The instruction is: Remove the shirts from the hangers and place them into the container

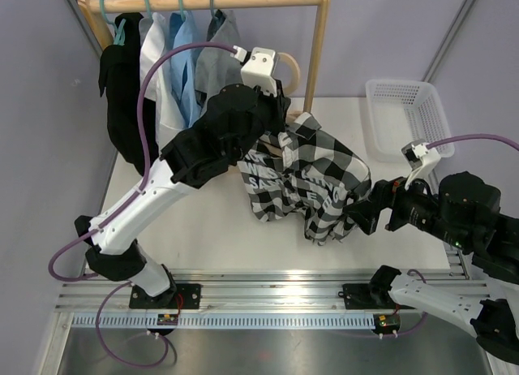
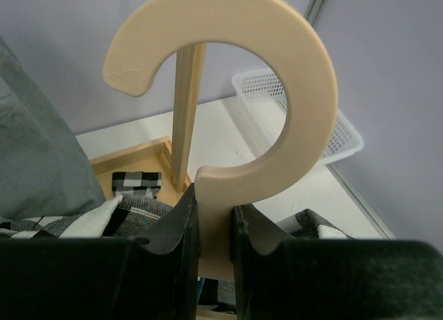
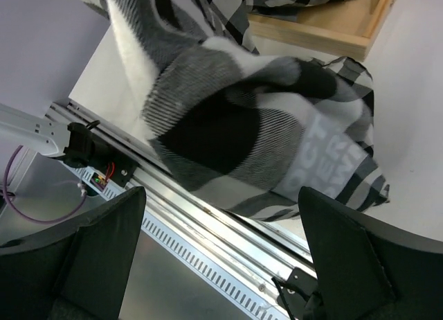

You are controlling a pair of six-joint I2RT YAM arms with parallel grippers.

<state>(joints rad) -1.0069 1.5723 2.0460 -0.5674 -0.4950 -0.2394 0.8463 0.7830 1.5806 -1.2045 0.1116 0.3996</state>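
My left gripper (image 2: 214,223) is shut on the neck of the pale wood hanger (image 2: 277,77), whose hook points up. In the top view this gripper (image 1: 280,89) holds the hanger (image 1: 293,66) above the table by the rack's right post. The black-and-white checked shirt (image 1: 304,180) hangs from it in a bunched mass. My right gripper (image 1: 358,213) is at the shirt's lower right edge. Its fingers (image 3: 104,237) stand wide open, with the checked shirt (image 3: 235,112) just ahead of them and nothing gripped. The white lattice container (image 1: 401,115) stands at the back right.
A wooden rack (image 1: 211,0) at the back carries black (image 1: 126,99), white (image 1: 154,58), light blue (image 1: 185,66) and grey (image 1: 217,66) shirts on teal hangers (image 1: 180,2). Its post (image 2: 185,112) and base tray (image 3: 325,29) are close to the held shirt. A metal rail (image 1: 268,290) runs along the near edge.
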